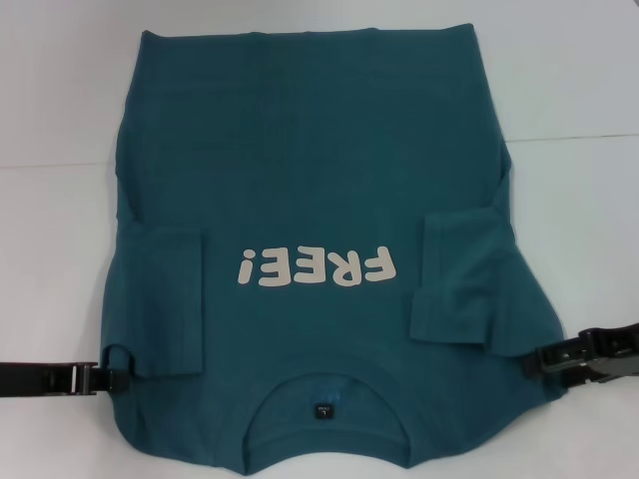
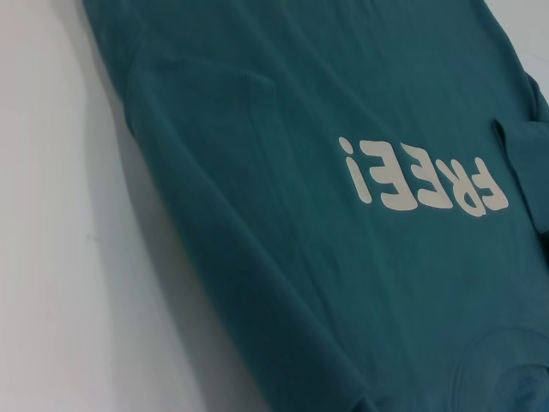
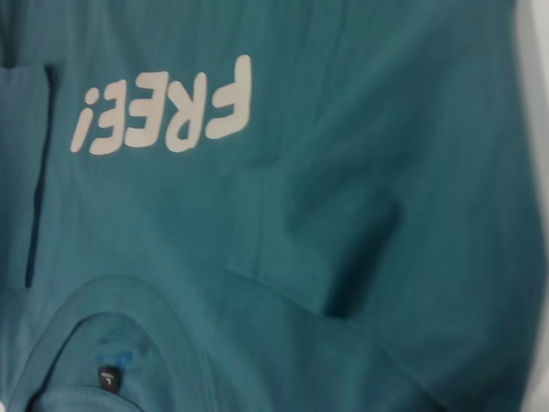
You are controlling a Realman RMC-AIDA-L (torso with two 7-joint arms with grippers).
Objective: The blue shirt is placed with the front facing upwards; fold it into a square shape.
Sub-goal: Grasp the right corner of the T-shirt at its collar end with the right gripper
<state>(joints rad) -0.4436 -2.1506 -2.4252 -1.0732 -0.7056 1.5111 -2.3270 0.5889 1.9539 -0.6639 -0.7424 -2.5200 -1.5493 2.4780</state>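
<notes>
Blue shirt (image 1: 319, 200): spread flat on white table (image 1: 579, 90), front up, collar (image 1: 324, 399) at near edge, hem at far side. "FREE!" print (image 1: 312, 267) upside down at mid-chest. Both sleeves folded inward onto body: left sleeve (image 1: 165, 299) beside print, right sleeve (image 1: 459, 279) on opposite side. Small dark neck label (image 1: 322, 409) inside collar.

Left gripper (image 1: 105, 379): low at near left shoulder edge, closed, pinching fabric. Right gripper (image 1: 534, 361): low at near right shoulder edge, against fabric; finger state cannot be told.
</notes>
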